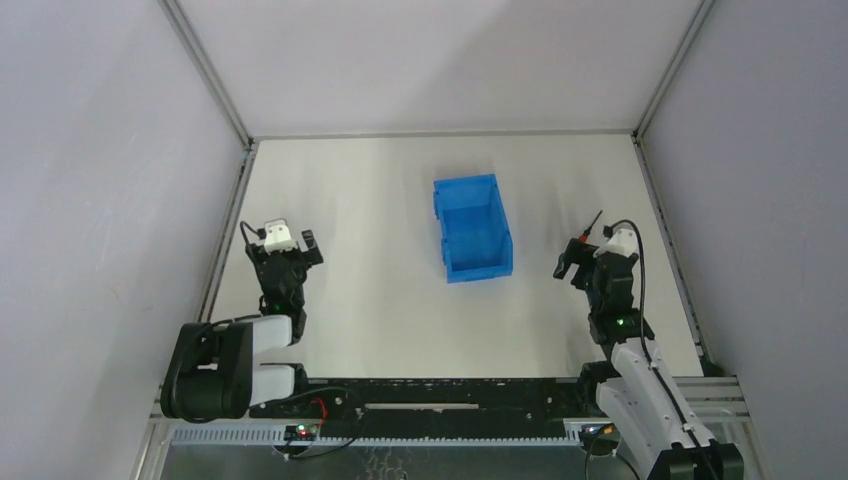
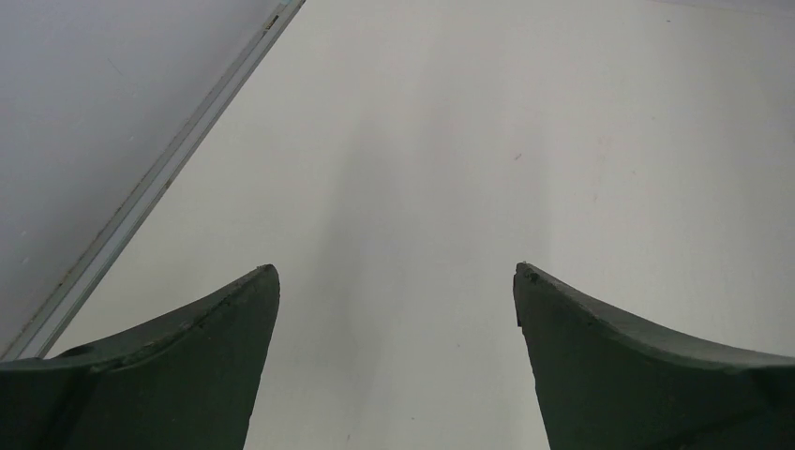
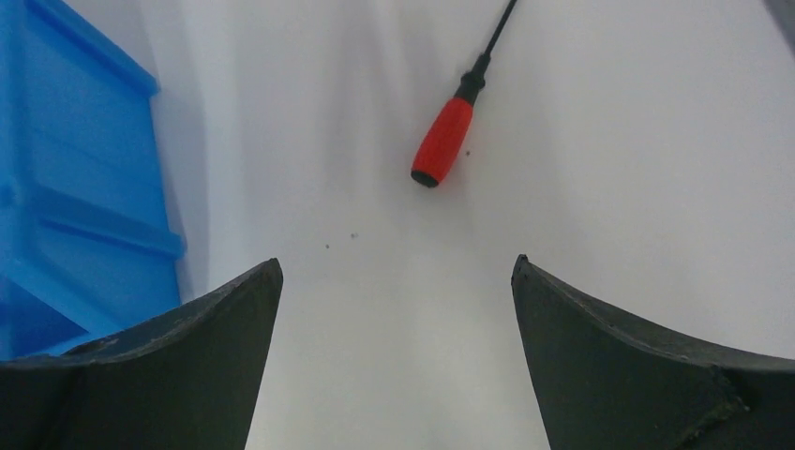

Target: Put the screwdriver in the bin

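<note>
The screwdriver (image 3: 442, 142), with a red handle and a thin dark shaft, lies flat on the white table ahead of my right gripper (image 3: 397, 264), shaft pointing away. The gripper is open and empty, well short of the handle. In the top view the screwdriver's shaft and a bit of its red handle show, just beyond the right gripper (image 1: 595, 262). The blue bin (image 1: 478, 268) stands mid-table with nothing inside, left of the right gripper. Its side wall (image 3: 75, 169) fills the left edge of the right wrist view. My left gripper (image 1: 290, 255) is open and empty over bare table (image 2: 397, 272).
Grey enclosure walls surround the table on three sides. A metal rail (image 2: 159, 178) runs along the left edge near the left gripper. Another rail (image 1: 668, 240) runs along the right edge, just right of the right gripper.
</note>
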Motion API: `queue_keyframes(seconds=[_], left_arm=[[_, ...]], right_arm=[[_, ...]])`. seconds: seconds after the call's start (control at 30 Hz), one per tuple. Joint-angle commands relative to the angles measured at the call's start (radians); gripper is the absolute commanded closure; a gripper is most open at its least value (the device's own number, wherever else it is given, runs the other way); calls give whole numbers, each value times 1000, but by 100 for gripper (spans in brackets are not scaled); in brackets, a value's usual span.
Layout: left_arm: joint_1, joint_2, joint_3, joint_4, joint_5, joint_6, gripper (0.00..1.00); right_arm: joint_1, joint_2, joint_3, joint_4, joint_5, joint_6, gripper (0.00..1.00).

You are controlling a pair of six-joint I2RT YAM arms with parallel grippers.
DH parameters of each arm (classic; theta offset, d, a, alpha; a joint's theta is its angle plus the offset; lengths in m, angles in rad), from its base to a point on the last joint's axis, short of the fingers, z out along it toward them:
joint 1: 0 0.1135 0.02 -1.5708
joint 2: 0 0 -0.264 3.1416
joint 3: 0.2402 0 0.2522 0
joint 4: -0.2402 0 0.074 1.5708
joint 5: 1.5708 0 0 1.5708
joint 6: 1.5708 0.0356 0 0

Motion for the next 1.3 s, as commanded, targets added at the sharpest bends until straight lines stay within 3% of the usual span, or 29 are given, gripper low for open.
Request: queue_keyframes(seconds=[0.0, 0.17, 0.33, 0.47, 0.63, 0.83, 1.0, 1.13, 1.27], left_arm=[[7, -7, 34, 68, 11, 10, 0], [7, -7, 34, 67, 11, 10, 0], [7, -7, 34, 68, 11, 10, 0], [7, -7, 34, 68, 11, 10, 0], [7, -8, 35, 68, 11, 10, 0], [7, -7, 35, 68, 11, 10, 0], [7, -8, 34, 68, 11, 10, 0], [7, -7, 34, 68, 11, 10, 0], [7, -7, 34, 68, 11, 10, 0]], right_arm=[[-7, 21, 133, -59, 37, 46, 0], [-37, 179, 322, -202, 22, 74, 0], [-98, 543, 629, -477, 20, 95, 0], [-145, 852, 831, -588, -15, 112, 10], [-156, 1063, 927, -599, -28, 110, 17], [-156, 1173, 939, -570, 11, 98, 27], [-162, 1206, 940, -549, 32, 82, 49], [-164, 1175, 939, -532, 18, 58, 78], [-164, 1087, 949, -564, -5, 35, 85]])
